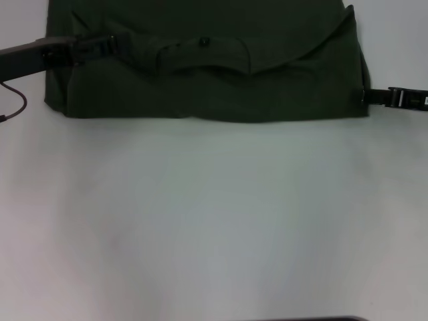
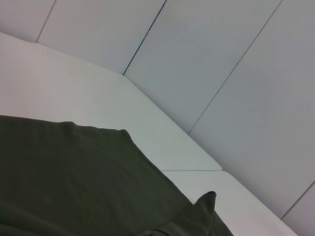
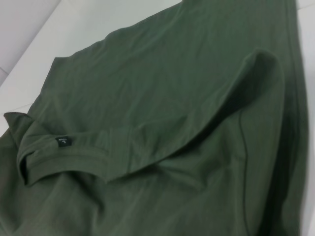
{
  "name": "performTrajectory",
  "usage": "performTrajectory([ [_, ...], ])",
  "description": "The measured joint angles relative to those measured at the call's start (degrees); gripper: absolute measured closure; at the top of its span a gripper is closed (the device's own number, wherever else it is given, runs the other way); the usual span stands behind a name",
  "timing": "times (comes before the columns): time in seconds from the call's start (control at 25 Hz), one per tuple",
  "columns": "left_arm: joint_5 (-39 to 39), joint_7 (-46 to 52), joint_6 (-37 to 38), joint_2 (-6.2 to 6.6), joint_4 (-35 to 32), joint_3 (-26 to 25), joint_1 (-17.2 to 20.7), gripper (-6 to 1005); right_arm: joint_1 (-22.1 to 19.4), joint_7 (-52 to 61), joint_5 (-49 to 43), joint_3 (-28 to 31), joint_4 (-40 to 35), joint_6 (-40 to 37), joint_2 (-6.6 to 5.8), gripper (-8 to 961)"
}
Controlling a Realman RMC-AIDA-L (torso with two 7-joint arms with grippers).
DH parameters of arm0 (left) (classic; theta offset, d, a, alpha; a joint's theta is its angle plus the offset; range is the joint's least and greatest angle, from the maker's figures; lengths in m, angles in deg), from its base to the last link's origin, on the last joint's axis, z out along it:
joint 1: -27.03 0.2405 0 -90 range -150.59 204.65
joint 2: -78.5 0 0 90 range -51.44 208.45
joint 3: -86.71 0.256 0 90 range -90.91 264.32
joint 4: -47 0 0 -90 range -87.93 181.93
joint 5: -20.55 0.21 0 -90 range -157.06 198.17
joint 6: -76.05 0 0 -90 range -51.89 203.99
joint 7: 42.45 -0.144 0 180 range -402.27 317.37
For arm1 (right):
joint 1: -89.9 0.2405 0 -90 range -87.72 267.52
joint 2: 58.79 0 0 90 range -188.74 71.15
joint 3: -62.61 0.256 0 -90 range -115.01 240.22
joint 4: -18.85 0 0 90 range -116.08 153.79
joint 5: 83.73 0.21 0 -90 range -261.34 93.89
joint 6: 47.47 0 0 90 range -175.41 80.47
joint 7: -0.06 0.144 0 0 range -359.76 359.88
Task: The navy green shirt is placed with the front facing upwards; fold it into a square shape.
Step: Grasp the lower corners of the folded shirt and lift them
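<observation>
Fingers (image 1: 110, 45) L & fingers (image 1: 374, 95) R at navy green shirt (image 1: 281, 80) edges

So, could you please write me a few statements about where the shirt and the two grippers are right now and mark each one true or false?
1. The navy green shirt lies at the far side of the white table. True.
2. The left gripper is over the shirt's left part. True.
3. The right gripper hovers above the middle of the shirt. False: it is at the shirt's right edge, low on the table.
4. The collar with its small black tag is visible. True.
5. The cream lettering shows on top. False: no lettering is visible.
</observation>
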Motion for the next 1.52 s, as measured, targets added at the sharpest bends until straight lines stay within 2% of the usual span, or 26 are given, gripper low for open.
performTrajectory([
  [0.12, 0.0, -0.01, -0.09, 0.0, 0.04, -0.06, 0.02, 122, -0.15, -0.26, 0.11, 0.09, 0.31, 0.3, -0.19, 294],
  [0.4, -0.08, -0.03, -0.42, 0.01, 0.52, -0.18, 0.09, 122, 0.49, -1.86, 0.07, -0.23, 0.51, 0.72, 1.13, 294],
  [0.56, -0.09, -0.04, -0.54, 0.01, 0.6, -0.18, 0.09, 122, 0.57, -2.13, 0.04, -0.3, 0.53, 0.81, 1.45, 294],
  [1.08, -0.09, -0.03, -1.31, 0.01, 0.62, -0.07, 0.24, 121, -0.05, -2.21, 0.16, 0.99, 0.59, 0.93, 1.57, 445],
  [1.32, -0.09, -0.04, -1.27, 0.01, 0.68, -0.28, 0.67, 121, -0.11, -2.22, 0.21, 2.51, 0.59, 0.95, 1.43, 660],
  [1.52, -0.09, -0.04, -1.3, 0.05, 0.69, -0.35, 0.87, 121, -0.09, -2.21, 0.23, 2.45, 0.59, 0.84, 1.39, 767],
])
